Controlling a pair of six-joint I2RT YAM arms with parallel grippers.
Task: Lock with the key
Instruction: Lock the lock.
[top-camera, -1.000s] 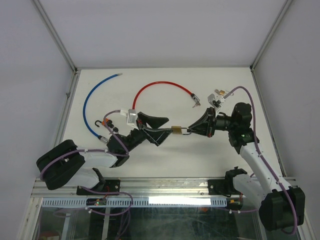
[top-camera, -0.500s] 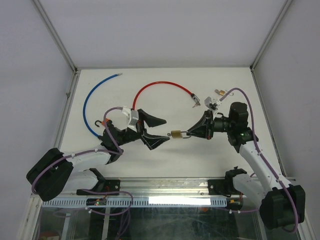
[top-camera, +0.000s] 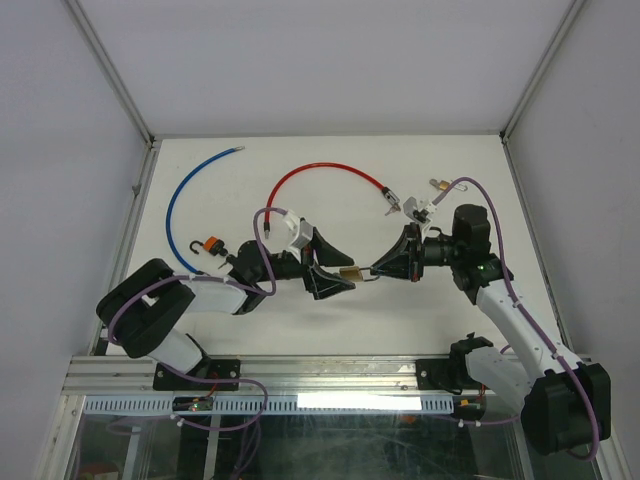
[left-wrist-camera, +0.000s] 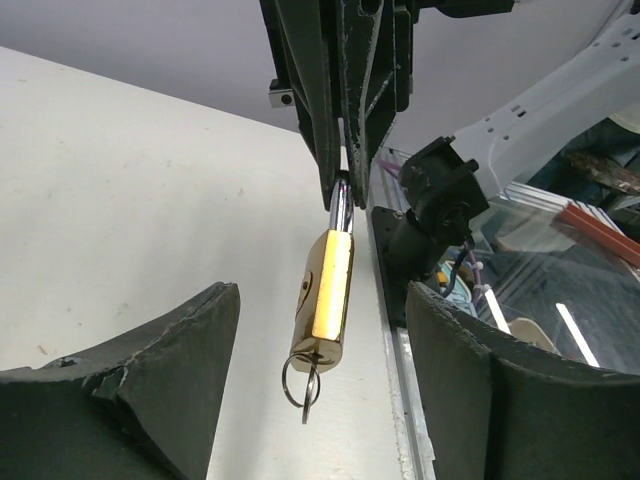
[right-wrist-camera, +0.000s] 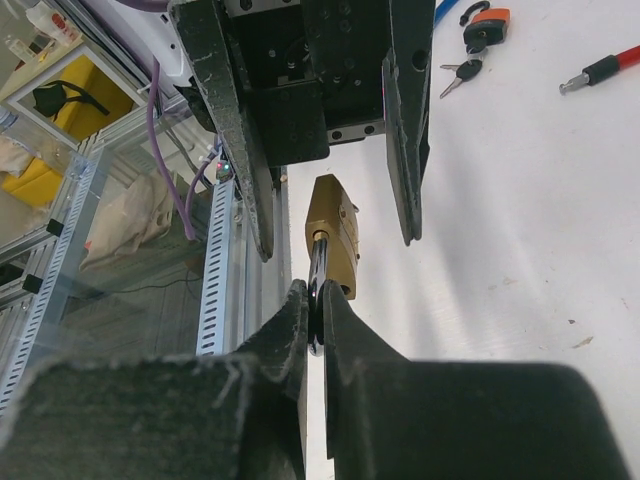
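Brass padlock (left-wrist-camera: 325, 295), key (left-wrist-camera: 305, 390) in its keyhole, is held above the table (left-wrist-camera: 120, 200) by its shackle (left-wrist-camera: 340, 205), pinched in the closed right gripper (right-wrist-camera: 318, 300), between the wide-apart fingers (left-wrist-camera: 150, 370) of the left gripper (left-wrist-camera: 320, 330), touching neither.

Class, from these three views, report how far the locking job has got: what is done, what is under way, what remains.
Done: the right tool pinches the brass padlock by its shackle, and the key sits in its keyhole. In hand: the left tool stands open, fingers either side of the padlock, touching nothing. Left: grip the key and turn it.
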